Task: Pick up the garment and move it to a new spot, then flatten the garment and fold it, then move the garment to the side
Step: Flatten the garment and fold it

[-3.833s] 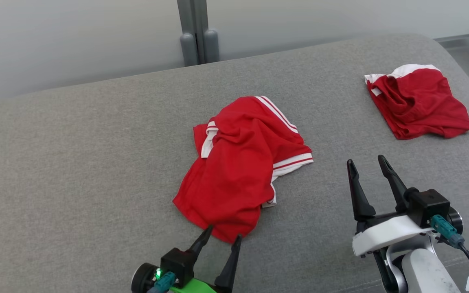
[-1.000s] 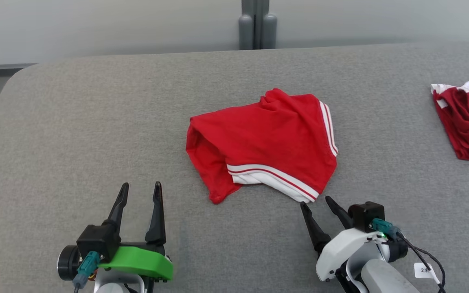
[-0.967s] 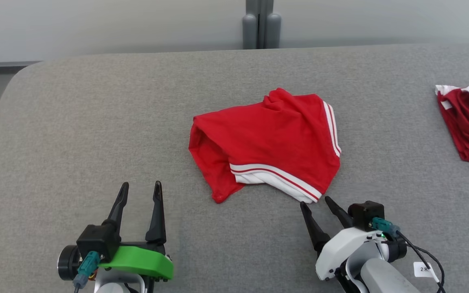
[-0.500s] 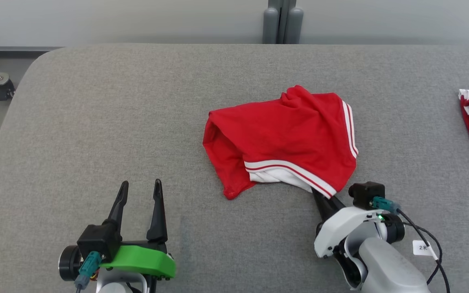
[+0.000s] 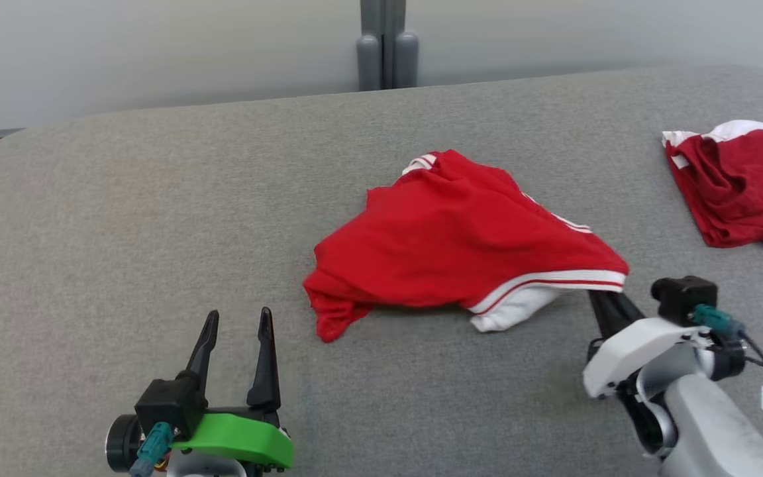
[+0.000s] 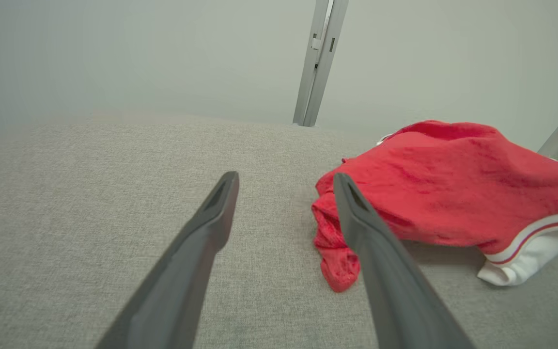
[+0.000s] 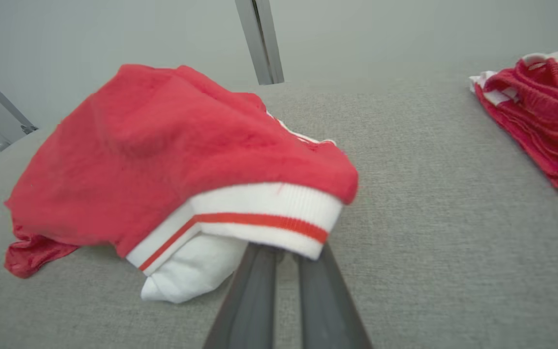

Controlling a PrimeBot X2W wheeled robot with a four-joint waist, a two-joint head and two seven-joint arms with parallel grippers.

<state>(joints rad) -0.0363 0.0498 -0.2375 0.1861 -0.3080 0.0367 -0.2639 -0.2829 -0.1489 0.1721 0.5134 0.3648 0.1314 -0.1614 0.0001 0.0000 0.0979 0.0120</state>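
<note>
The step in hand looks like the pick-up, with the right gripper (image 5: 608,306) taking the garment (image 5: 461,245) by one edge so it can be carried to a new spot. To do it well, the arm should probably rise until the trailing red cloth hangs free of the grey surface (image 5: 156,199) rather than dragging and bunching. It should also steer away from the second red garment (image 5: 739,185), which lies well apart, ahead of the jaws and to their right. The right jaws are pressed together, clamped on the white-and-red striped band (image 7: 259,208), which drapes over their tips and hides them. How many layers the pinch has caught cannot be told. From the band, the garment slopes away ahead and to the left of these jaws, its far end resting on the surface. The left gripper (image 5: 239,317) stands with its jaws wide apart, holding and touching nothing. The garment's crumpled low corner lies just ahead and to the right of its right fingertip.
</note>
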